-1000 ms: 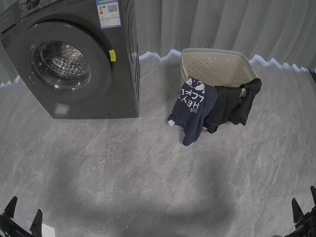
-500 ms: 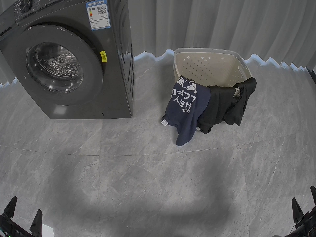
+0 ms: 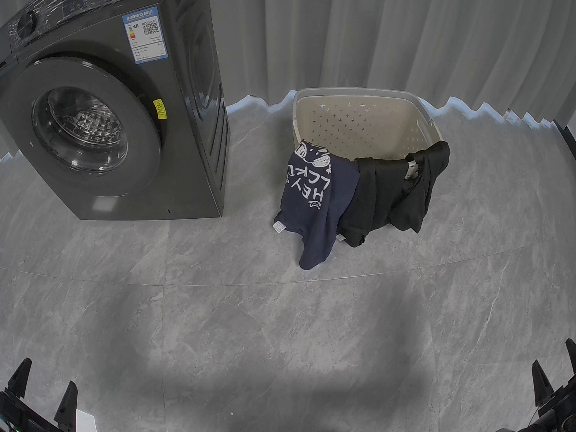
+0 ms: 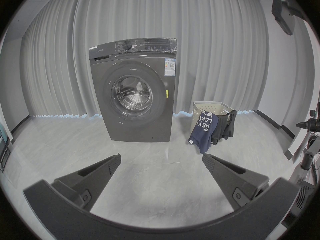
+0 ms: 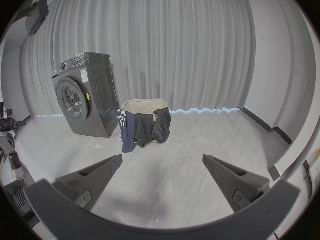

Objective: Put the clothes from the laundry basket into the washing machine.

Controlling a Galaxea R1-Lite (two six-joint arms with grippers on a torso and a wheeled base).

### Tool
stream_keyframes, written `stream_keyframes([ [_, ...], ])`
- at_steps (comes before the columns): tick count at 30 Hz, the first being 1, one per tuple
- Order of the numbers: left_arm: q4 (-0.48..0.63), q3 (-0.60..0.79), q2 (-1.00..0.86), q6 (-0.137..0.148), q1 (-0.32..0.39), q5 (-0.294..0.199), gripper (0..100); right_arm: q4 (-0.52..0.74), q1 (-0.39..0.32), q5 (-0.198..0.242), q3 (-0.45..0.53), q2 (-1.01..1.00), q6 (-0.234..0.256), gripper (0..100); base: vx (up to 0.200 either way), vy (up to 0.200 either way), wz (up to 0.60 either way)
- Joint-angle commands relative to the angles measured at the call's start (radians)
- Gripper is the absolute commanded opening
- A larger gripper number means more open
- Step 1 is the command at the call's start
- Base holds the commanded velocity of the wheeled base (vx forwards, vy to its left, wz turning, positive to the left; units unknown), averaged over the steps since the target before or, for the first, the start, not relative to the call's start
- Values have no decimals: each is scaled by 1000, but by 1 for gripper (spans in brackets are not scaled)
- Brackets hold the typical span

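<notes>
A dark grey front-loading washing machine [image 3: 108, 109] stands on the floor at the left, its round door shut. To its right sits a beige laundry basket [image 3: 360, 118]. A navy shirt with white print [image 3: 312, 202] and a black garment [image 3: 390, 196] hang over the basket's near rim, the navy one trailing onto the floor. My left gripper [image 3: 41, 388] is open at the bottom left, far from the basket. My right gripper [image 3: 555, 370] is open at the bottom right, holding nothing. The left wrist view takes in the machine [image 4: 133, 90] and basket [image 4: 208, 109]; the right wrist view has the basket [image 5: 143, 107].
Grey curtains [image 3: 390, 31] close off the back of the room behind the basket and machine. Open grey tiled floor [image 3: 288, 343] lies between me and both objects.
The whole head view has shifted: machine and basket slid leftward in the picture, so the camera has turned or moved right. Both grippers keep their places and stay open.
</notes>
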Motion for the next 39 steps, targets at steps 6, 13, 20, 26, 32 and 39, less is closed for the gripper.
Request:
stream_keyframes([
  [6, 0, 18, -15, -2, 0, 0, 100, 0, 0, 0, 16, -16, 0, 100, 200, 0, 0],
  [13, 0, 18, -15, -4, 0, 0, 100, 0, 0, 0, 16, -16, -2, 100, 57, 0, 0],
  [20, 0, 18, -15, -5, 0, 0, 100, 0, 0, 0, 16, -16, -2, 100, 0, -200, 0],
  [26, 0, 18, -15, -7, 0, 0, 100, 0, 0, 0, 16, -16, -2, 100, 0, -167, 0],
  [32, 0, 18, -15, -8, 0, 2, 100, 0, 0, 0, 16, -16, -2, 100, 0, 0, 0],
  [39, 0, 18, -15, -4, -1, 0, 100, 0, 0, 0, 16, -16, 0, 100, 143, 0, 0],
])
